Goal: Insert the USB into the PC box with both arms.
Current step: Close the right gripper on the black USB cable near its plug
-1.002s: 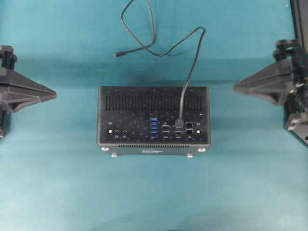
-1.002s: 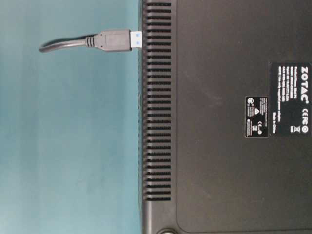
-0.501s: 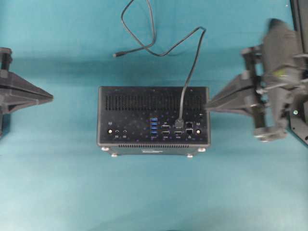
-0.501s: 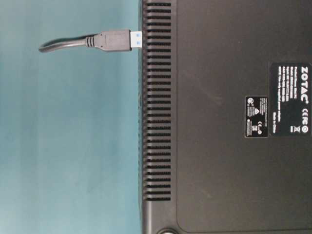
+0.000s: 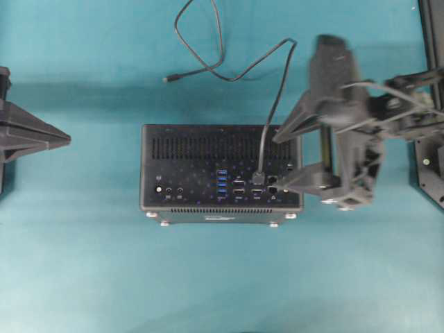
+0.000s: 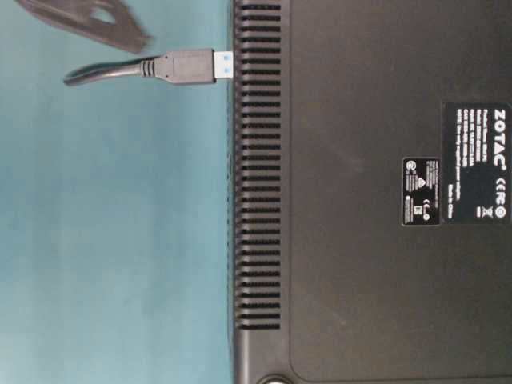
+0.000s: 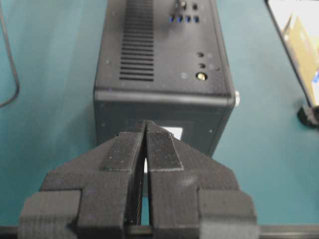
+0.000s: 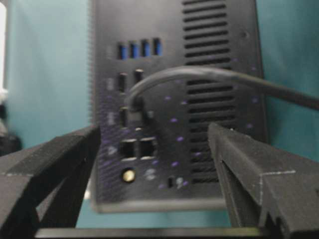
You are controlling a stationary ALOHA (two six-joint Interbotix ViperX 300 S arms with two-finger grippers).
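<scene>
**Plug partly in, right pincer spread over the box's right edge**

PC box [image 5: 222,166] lies on the teal table [image 5: 222,277]. Your right pincer [image 5: 279,161] is spread wide above the box's right edge, holding nothing; the USB [image 5: 259,178] stands in a port just left of its fingertips, cable [image 5: 277,97] running away behind. Your left pincer [image 7: 145,124] is pressed together, well short of the box's left wall, open table between.

Evenly lit teal tabletop [image 5: 83,277]
</scene>
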